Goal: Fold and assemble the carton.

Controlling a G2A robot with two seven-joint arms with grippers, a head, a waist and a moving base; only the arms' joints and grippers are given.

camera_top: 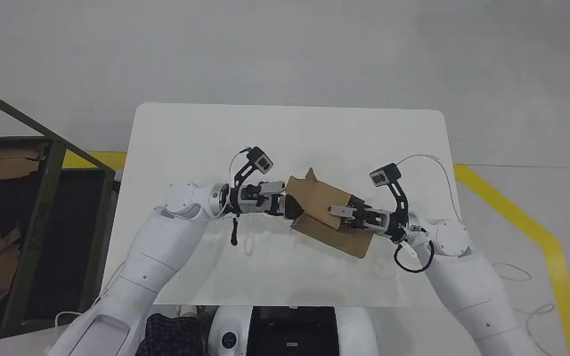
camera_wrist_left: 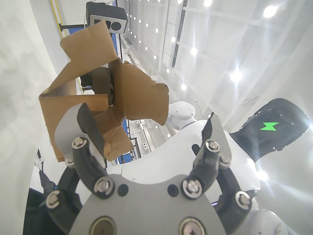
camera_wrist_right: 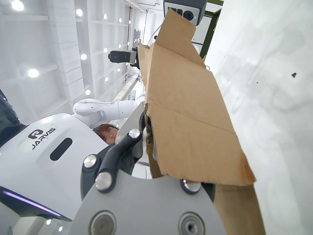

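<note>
The carton [camera_top: 325,218] is at the middle of the white counter [camera_top: 178,142], between the two arms. It does not rest on the surface but is held well above it. In the top view its long axis runs on a diagonal, from the centre of the frame down to the lower right. The open end, with its loose end flaps [camera_wrist_left: 144,99], points to the upper left, at the left tool [camera_top: 283,205]. That tool is spread wide: one finger [camera_wrist_left: 89,123] lies against a flap at the carton's mouth, and the other [camera_wrist_left: 211,133] stands well apart in free air. The right tool [camera_wrist_right: 149,123] appears to pinch a side panel at the far end, with one finger on one face and its mate hidden behind the board.

The step in hand looks like tucking the end flaps. To do it well, the right tool should hold the body firm and square while the left finger pushes the flap inward along its crease. The ragged board would likely buckle under a skewed push.
</note>
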